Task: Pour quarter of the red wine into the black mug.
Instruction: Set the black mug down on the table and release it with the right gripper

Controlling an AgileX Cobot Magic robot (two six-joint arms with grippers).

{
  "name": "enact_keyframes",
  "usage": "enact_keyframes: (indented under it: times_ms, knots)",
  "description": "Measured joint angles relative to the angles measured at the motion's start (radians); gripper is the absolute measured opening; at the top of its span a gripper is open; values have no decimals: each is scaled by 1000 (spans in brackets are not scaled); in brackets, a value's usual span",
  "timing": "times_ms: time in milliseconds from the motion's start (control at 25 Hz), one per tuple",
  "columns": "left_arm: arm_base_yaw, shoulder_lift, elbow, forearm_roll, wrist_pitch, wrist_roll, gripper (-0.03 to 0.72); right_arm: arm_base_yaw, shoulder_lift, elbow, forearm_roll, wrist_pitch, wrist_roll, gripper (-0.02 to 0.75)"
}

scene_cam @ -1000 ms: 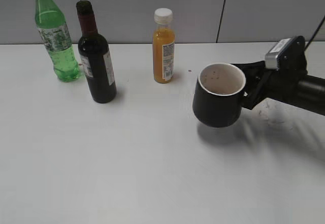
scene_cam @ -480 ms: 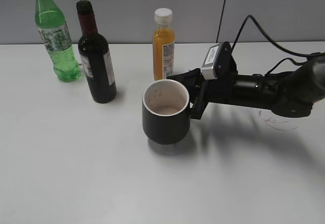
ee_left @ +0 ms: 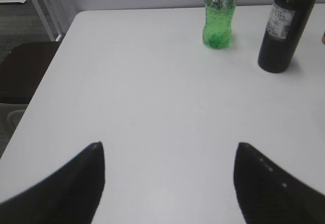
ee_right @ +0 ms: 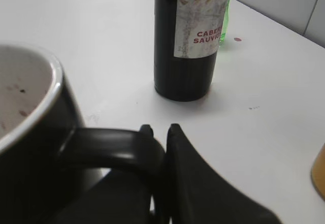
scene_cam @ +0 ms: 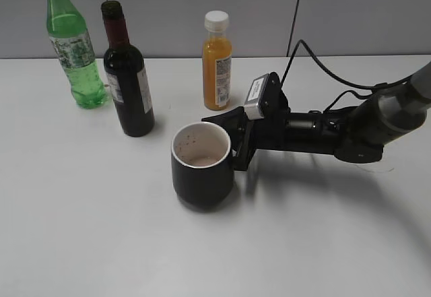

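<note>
The right gripper (scene_cam: 237, 150) is gripping the black mug (scene_cam: 201, 165) by its handle, mid-table. The red wine (scene_cam: 126, 72) is standing near the far left edge. The left gripper (ee_left: 167, 181) is hanging with its jaws spread apart.

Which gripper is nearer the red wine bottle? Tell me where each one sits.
Right. The right gripper holds the black mug by its handle, just right of the red wine bottle. The left gripper hangs open well back, seeing the bottle only far across the table.
</note>
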Motion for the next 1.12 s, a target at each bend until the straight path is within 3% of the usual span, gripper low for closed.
enact_keyframes:
  times_ms: [520, 640, 760, 840, 1120]
  knots:
    - [0, 0, 0, 0, 0, 0, 589, 0, 44, -2, 41, -1, 7, 50]
    - [0, 0, 0, 0, 0, 0, 589, 0, 44, -3, 46, -18, 16, 126]
    - [0, 0, 0, 0, 0, 0, 589, -12, 44, -5, 47, -34, 20, 283]
    - [0, 0, 0, 0, 0, 0, 589, -24, 44, -7, 25, -36, 20, 337]
    - [0, 0, 0, 0, 0, 0, 589, -108, 40, 10, -69, -42, 21, 355]
